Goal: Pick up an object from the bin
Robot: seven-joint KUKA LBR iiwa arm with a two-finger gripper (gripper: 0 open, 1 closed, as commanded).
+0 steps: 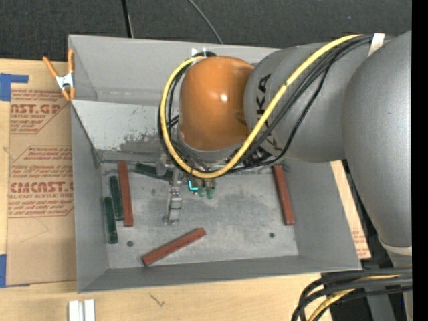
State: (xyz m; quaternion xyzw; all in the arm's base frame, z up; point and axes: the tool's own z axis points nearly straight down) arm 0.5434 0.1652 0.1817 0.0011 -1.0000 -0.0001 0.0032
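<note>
Pick looks not done: my fingers (194,186) sit low mid-bin under orange cover (214,102), can't tell open/shut or holding anything; small silver metal piece (174,207) is part of my gripper, brown stick (173,246) lies beyond, on bin (234,216) floor.

In the bin (83,179), the left bar (124,194) lies along the left wall, with two thin rods (110,221) just left of it. The right bar (284,194) lies by the right wall, the slanted bar (174,246) lies near the front, and my gripper's finger is in the middle.

The bin floor (241,221) lies bare between right red stick (286,196) and bottom red stick (174,246).
</note>
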